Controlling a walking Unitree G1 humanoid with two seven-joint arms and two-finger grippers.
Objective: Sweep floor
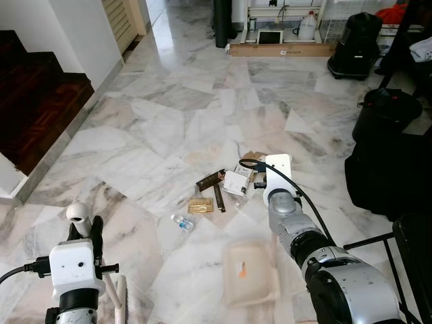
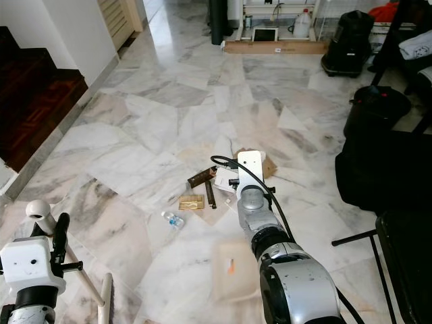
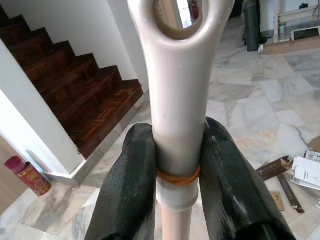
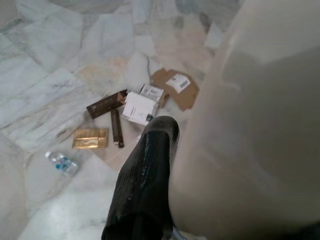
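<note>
My left gripper [image 3: 180,170] is shut on the cream broom handle [image 3: 177,100], just below its hanging loop. It shows low on the left, where the handle top [image 1: 77,214] pokes up. My right arm reaches forward over the floor, and its gripper [image 4: 174,142] holds a cream dustpan [image 1: 251,271]; one black finger [image 4: 145,175] presses against the pan, the other is hidden. Ahead on the marble lies a litter pile: brown wrappers [image 1: 210,180], a gold packet [image 1: 201,205], white cards [image 1: 235,182], a cardboard scrap [image 4: 175,87] and a small water bottle [image 1: 182,222].
Dark wooden stairs [image 1: 34,101] rise on the left behind a white wall. Black bags and a bin [image 1: 385,111] crowd the right side, with a black stand leg [image 1: 368,239] low right. A long cardboard box [image 1: 282,49] lies at the back.
</note>
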